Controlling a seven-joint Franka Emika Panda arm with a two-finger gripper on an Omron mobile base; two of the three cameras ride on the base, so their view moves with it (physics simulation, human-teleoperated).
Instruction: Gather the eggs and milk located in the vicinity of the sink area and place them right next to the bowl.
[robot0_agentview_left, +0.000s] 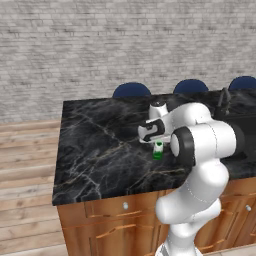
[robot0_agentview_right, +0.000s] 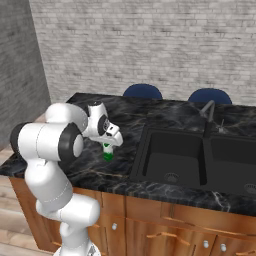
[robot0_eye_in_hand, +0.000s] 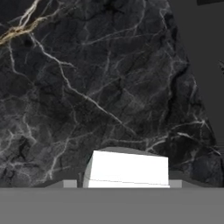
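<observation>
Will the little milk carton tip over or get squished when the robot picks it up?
The milk carton stands upright on the black counter, taller than wide, so a sideways bump could probably tip it. Its flat sides likely give the end effector, which sits right over it, a steady hold. If it is thin card, a hard squeeze might dent it.

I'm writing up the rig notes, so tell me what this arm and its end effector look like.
The arm is glossy white, built of rounded segments with dark joint bands. The end effector is a white block with dark trim and small dark fingers. No cables visible.
</observation>
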